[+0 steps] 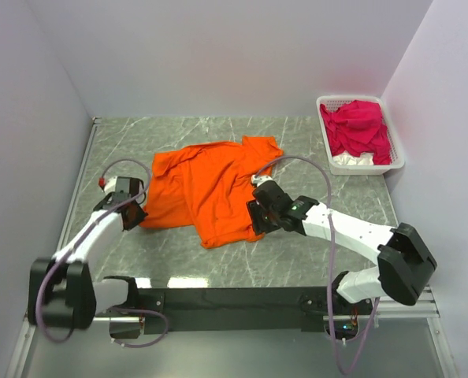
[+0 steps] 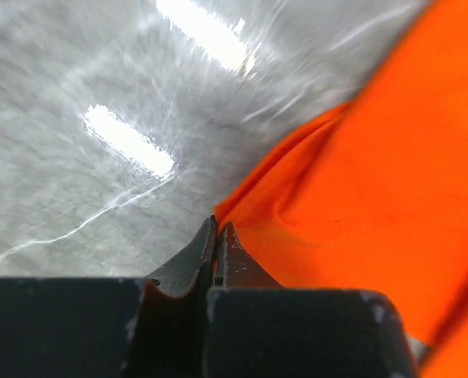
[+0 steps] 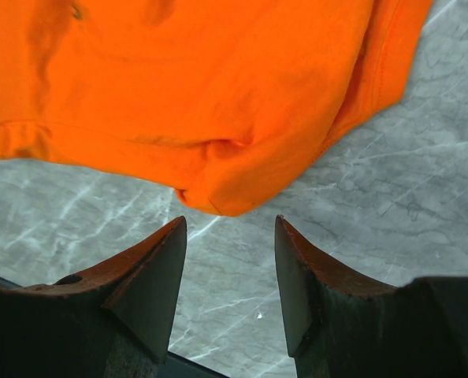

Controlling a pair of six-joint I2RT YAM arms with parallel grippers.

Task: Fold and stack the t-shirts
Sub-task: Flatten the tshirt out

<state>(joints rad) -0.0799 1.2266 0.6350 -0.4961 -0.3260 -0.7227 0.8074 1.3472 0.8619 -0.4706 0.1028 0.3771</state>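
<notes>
I see a solid bright orange t-shirt on my grey tabletop, which is veined with pale marble streaks. Plain magenta-pink shirts sit in a white basket. The jaws of the right gripper are black, tinged reddish-brown.

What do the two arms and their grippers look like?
Both the left arm and right arm have white links with bulky black joints. A greyish cable loops along each. The right gripper has dark, pointed wedge fingers, tinged reddish.
</notes>
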